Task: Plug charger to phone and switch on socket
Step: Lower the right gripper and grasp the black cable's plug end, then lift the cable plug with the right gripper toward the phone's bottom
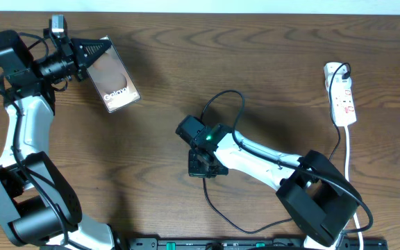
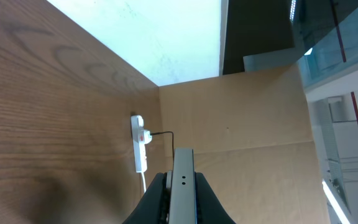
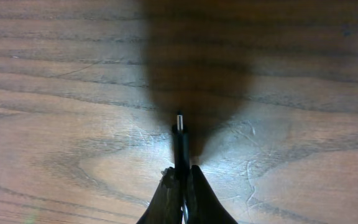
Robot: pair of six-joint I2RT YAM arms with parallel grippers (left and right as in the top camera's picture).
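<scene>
Besides your grippers, the only thing here that holds anything is the socket (image 1: 342, 97): a black plug (image 1: 339, 69) sits in its end outlet, and the other outlets are too small to read. In the left wrist view the socket lies on the table (image 1: 269, 55) far ahead of your left fingers (image 2: 154, 202), and its long axis runs roughly in line with the phone's edge. It is well apart from both grippers. Your left gripper (image 1: 97, 52) is clamped on the phone (image 1: 117, 83). One short end is pinched between the fingers and the long axis runs sideways, across the fingers. The white lettering is at the end farthest from them. From above the broad face is up, and the wrist camera sees only the thin edge standing between the fingers. The phone is clear of the wood. Your right gripper (image 3: 180, 180) is pinched tight on the charger (image 3: 179, 137), just behind its connector. The connector sticks straight out ahead of the right fingers (image 3: 166, 202), its long axis in line with them. The small bright tip is at the far end, aimed at bare wood inside the gripper's own shadow. The rest of the charger trails back behind the fingers in loose loops. Phone and connector are well apart.
</scene>
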